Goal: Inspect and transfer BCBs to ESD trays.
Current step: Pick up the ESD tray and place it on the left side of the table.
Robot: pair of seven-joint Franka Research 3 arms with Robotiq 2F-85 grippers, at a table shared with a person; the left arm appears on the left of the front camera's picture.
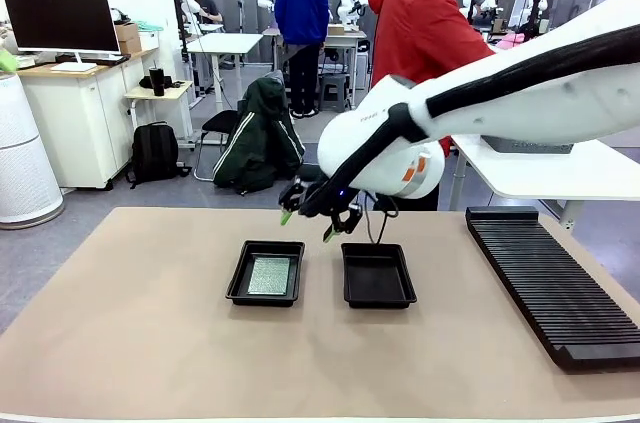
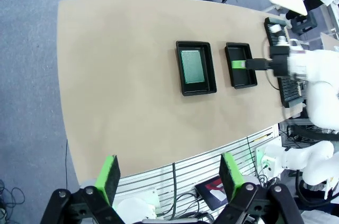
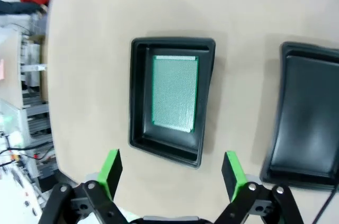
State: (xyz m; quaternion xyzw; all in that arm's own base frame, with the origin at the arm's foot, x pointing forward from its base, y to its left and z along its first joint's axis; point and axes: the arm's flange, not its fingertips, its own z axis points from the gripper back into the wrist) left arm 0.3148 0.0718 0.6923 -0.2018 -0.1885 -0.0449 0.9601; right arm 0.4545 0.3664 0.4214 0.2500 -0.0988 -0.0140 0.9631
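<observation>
Two black ESD trays lie side by side mid-table. The left tray holds one pale grey-green BCB flat on its floor. The right tray has a bare floor. My right gripper hangs open and empty above the trays' far side, looking down on the BCB. My left gripper is open and empty, high above the table, well back from both trays.
A long black ribbed rack lies along the table's right side. A person in a red jacket stands at the far edge behind my right arm. Bare tabletop spreads to the left and front.
</observation>
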